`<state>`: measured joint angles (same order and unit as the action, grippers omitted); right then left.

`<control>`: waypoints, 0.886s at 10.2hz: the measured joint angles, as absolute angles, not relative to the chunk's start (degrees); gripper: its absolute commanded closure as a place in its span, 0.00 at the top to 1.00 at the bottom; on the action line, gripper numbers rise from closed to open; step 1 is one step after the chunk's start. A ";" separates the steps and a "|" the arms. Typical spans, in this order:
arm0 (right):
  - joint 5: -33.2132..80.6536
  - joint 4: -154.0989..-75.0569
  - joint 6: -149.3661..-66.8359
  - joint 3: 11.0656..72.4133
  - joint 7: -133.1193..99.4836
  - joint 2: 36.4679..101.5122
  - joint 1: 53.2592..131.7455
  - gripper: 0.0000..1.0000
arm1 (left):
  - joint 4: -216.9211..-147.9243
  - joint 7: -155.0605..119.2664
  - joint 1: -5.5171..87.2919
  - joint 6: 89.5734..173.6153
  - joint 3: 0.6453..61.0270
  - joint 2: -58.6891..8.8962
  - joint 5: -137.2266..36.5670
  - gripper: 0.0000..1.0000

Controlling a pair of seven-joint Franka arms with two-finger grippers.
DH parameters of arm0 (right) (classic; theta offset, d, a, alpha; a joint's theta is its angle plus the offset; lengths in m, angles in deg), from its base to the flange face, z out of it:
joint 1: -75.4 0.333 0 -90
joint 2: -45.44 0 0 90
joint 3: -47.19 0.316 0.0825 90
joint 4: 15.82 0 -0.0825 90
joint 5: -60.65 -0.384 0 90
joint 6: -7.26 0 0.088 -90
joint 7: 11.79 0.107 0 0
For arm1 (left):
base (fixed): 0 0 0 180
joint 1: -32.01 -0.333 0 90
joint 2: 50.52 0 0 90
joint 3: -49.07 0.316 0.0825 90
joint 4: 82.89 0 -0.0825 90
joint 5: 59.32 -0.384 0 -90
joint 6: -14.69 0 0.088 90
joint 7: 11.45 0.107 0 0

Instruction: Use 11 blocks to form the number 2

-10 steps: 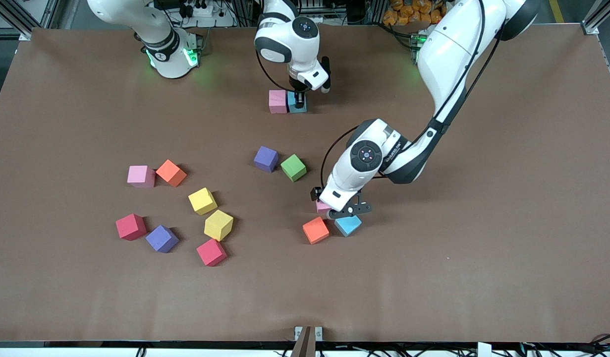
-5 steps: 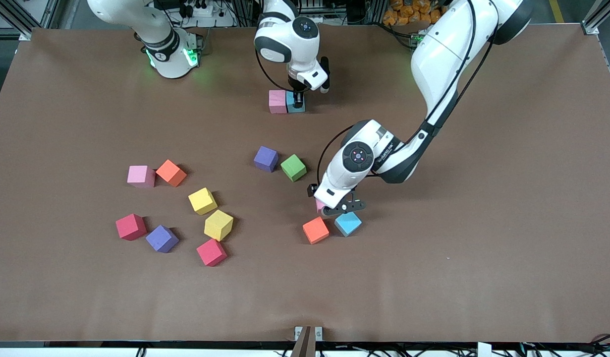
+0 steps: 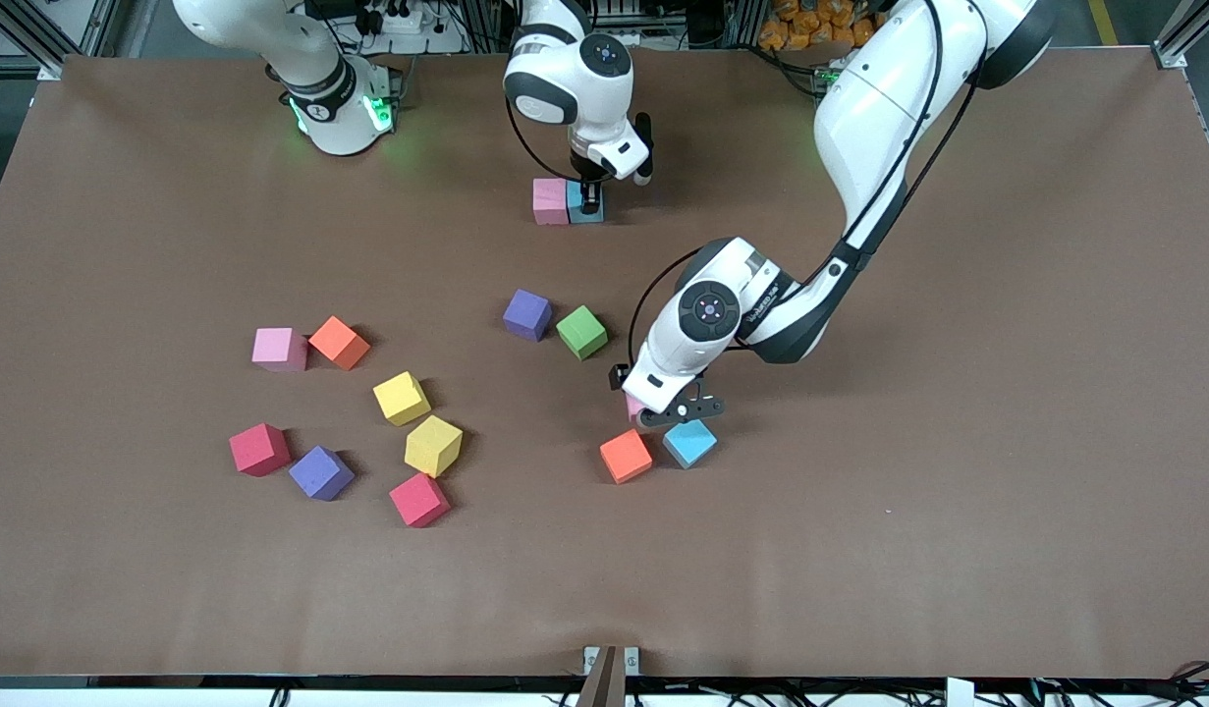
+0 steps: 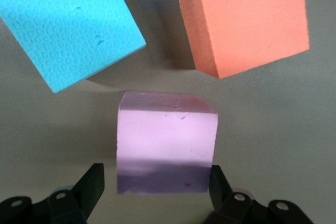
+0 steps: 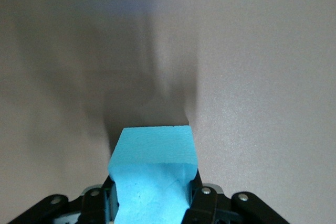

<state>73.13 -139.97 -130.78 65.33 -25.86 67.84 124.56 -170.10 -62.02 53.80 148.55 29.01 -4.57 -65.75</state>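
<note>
Both arms wear glossy white shells with black joint bands and rounded elbows. Each wrist carries a round black cap with a small ring of dots at its centre. A thin black cable loops from each forearm down toward the hand. Green lights glow at the collar of the right arm's base. The left gripper [image 3: 675, 410] and right gripper [image 3: 592, 200] have black fingers, with small silver screws showing in the wrist views.
</note>
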 measured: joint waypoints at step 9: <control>73.13 -140.04 -130.44 65.34 -24.54 67.82 124.49 1.00 | -168.48 -62.02 53.57 151.47 29.06 -2.68 -65.75 0.86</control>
<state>73.13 -140.04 -130.44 65.34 -24.54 67.82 124.49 -168.48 -62.02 53.57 151.47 29.06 -2.68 -65.75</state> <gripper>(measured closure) 0.000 0.137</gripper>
